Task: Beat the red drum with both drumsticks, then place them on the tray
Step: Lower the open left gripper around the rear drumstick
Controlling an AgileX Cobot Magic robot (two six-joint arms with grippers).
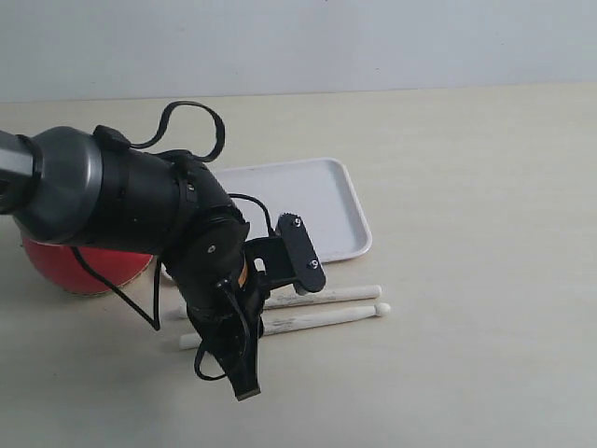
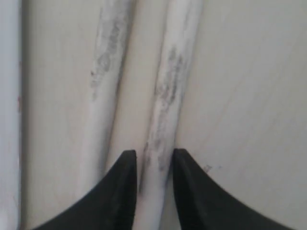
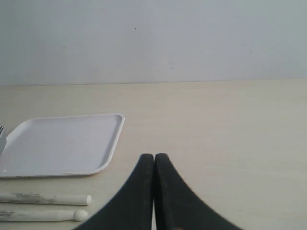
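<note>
Two thin off-white wooden drumsticks (image 1: 340, 296) just beside flat white plastic tray (image 1: 326, 201). Left gripper (image 2: 154, 152) astride stick farther from tray, for pickup; clamp cannot be told. Right gripper (image 3: 154, 155) clenched, empty.

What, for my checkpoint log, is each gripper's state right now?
Left gripper: jaws straddle one drumstick; whether it is clamped cannot be told.
Right gripper: closed, holding nothing.
</note>
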